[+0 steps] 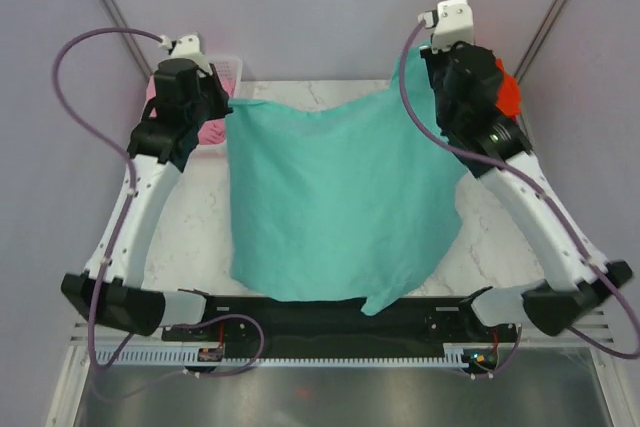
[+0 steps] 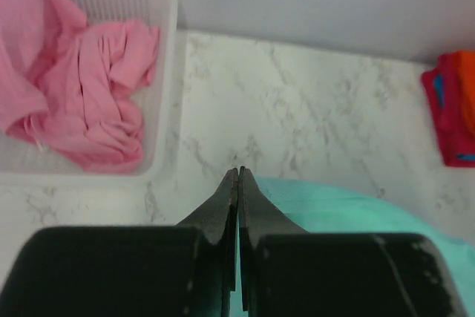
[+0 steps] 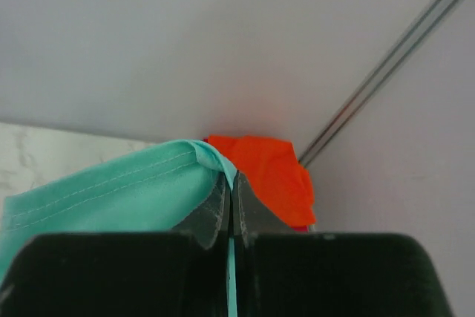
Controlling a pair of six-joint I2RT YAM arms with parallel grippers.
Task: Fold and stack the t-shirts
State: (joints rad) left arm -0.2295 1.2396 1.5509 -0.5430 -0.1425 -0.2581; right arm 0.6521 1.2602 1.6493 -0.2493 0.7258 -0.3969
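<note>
A teal t-shirt [image 1: 335, 202] hangs stretched between both grippers above the marble table, its lower edge reaching the near edge. My left gripper [image 1: 224, 105] is shut on its left top corner; in the left wrist view [image 2: 239, 172] teal cloth [image 2: 349, 213] runs from between the fingers. My right gripper [image 1: 432, 65] is shut on the right top corner; its hem [image 3: 148, 183] shows in the right wrist view [image 3: 231, 180]. A pink t-shirt [image 2: 82, 94] lies crumpled in the basket. An orange t-shirt [image 3: 267, 168] tops a folded stack at the back right.
The white slotted basket [image 2: 167, 72] [image 1: 235, 67] stands at the table's back left, behind my left gripper. The folded stack of orange, crimson and blue [image 2: 453, 109] sits at the back right corner [image 1: 508, 97]. Grey walls close in at the back, left and right.
</note>
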